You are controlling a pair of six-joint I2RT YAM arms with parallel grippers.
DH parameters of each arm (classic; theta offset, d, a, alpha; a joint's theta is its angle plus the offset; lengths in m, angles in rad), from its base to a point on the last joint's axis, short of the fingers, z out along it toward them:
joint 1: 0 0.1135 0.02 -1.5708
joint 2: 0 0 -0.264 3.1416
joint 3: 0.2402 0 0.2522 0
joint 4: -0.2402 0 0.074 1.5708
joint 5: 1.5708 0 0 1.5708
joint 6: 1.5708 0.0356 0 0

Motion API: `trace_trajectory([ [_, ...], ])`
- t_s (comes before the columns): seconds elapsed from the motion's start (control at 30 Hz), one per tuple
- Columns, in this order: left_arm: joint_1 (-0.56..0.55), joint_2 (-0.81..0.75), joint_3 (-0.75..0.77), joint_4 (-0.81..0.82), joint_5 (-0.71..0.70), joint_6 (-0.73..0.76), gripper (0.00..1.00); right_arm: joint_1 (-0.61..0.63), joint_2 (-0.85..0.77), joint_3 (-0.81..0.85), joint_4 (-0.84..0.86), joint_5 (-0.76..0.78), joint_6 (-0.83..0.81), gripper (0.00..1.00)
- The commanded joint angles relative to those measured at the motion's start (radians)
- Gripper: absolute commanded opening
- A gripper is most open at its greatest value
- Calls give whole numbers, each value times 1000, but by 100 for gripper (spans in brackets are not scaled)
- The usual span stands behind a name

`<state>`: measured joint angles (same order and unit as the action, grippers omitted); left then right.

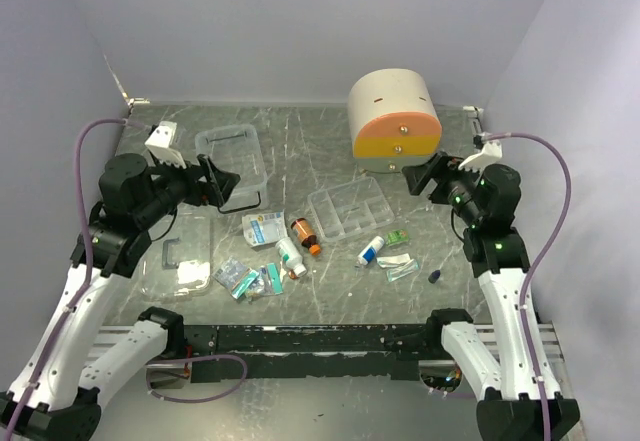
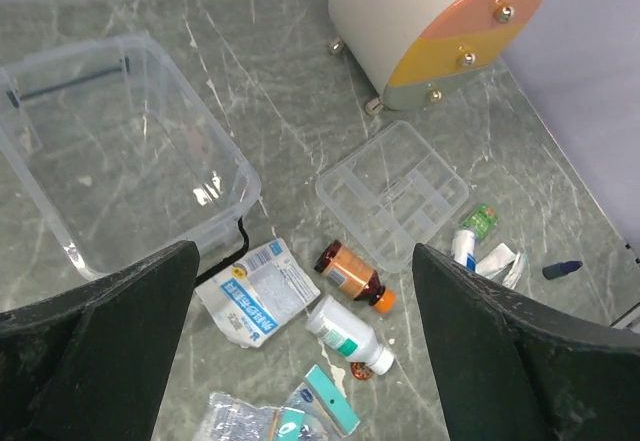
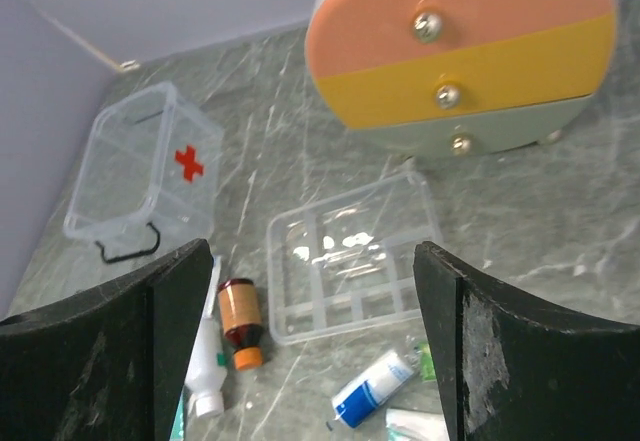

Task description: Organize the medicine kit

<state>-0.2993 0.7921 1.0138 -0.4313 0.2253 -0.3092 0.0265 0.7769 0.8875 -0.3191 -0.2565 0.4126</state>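
The medicine kit's clear box stands open and bare at the back left. Its divided tray lies mid-table, and its lid with the black handle lies front left. Between them lie an amber bottle, a white bottle, a blue-and-white packet and a blue-and-white tube. My left gripper hovers open beside the box. My right gripper hovers open above the tray's right side.
A beige rounded cabinet with orange and yellow fronts stands at the back right. Teal sachets lie near the front, flat packets by the tube, and a small dark blue item to the right.
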Motion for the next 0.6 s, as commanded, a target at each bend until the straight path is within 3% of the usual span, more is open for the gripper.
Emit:
trace_trajectory([
  [0.0,20,41,-16,2,4,-85,99,-18,9,-64,96,-180,62,83],
  [0.37,91,184,-1,-155,-370,-222,99,-25,74,-172,185,-280,153,81],
  [0.57,265,248,-8,-189,-330,-235,98,-26,70,-209,199,-217,242,79],
])
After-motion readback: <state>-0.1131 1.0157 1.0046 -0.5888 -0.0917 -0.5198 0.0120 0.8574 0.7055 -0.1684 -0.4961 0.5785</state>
